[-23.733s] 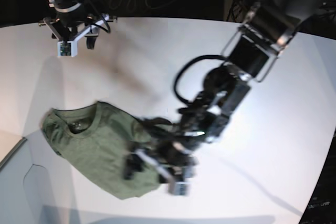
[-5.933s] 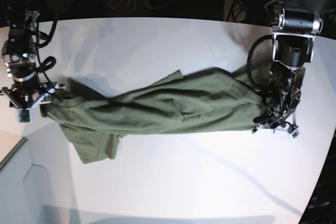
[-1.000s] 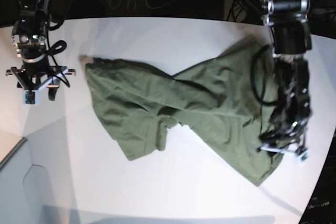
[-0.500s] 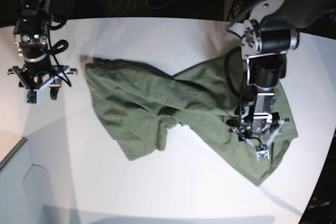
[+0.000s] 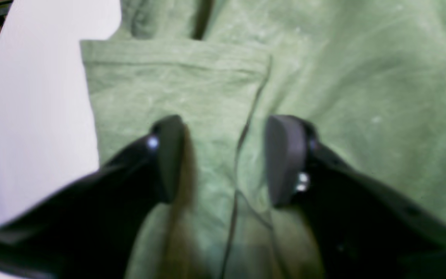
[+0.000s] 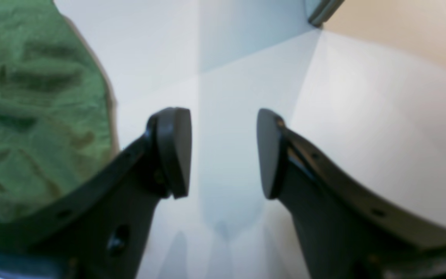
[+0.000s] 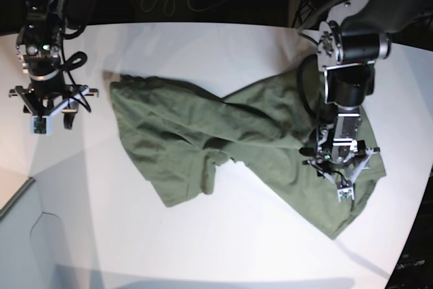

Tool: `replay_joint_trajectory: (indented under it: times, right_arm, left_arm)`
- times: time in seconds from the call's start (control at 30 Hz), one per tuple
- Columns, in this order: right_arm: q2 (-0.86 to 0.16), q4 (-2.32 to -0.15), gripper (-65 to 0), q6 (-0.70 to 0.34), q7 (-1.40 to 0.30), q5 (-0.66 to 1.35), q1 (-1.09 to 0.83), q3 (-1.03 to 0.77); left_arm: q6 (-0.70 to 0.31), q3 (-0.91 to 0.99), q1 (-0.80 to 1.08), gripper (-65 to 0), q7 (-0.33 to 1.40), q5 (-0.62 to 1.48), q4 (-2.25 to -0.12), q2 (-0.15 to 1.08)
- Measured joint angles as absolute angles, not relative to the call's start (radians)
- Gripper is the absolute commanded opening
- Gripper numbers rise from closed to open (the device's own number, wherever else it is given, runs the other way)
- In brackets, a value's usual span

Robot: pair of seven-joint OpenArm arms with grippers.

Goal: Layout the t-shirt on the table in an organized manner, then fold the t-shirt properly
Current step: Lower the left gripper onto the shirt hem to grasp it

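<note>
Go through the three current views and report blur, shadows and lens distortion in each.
Left wrist view: the t-shirt is soft and smeared, and a blurred brown shadow trails beside one finger. Right wrist view: the fingers are fairly crisp, the cloth behind them soft, with faint shadows on the table. Base view: fairly sharp, but the fisheye bends the table edge; the room behind is dark.
</note>
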State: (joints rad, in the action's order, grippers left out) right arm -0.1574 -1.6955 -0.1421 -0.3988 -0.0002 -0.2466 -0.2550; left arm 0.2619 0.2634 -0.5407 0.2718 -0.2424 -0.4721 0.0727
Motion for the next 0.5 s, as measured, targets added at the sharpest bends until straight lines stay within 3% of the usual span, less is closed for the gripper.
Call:
replay_joint_trajectory:
  times: [0.3, 0.5]
  right_arm:
    - [-0.157, -1.694, -37.3, -0.142, -0.397, 0.001, -0.228, -0.255]
    - [-0.157, -1.694, -37.3, -0.142, -0.397, 0.001, -0.223, -0.253]
  left_arm:
    - [0.257, 0.423, -0.474, -64.6, 0.306, -0.239, -0.621, 0.060]
    - [0.255, 0.449, -0.379, -64.1, 0.312, -0.239, -0.899, -0.004]
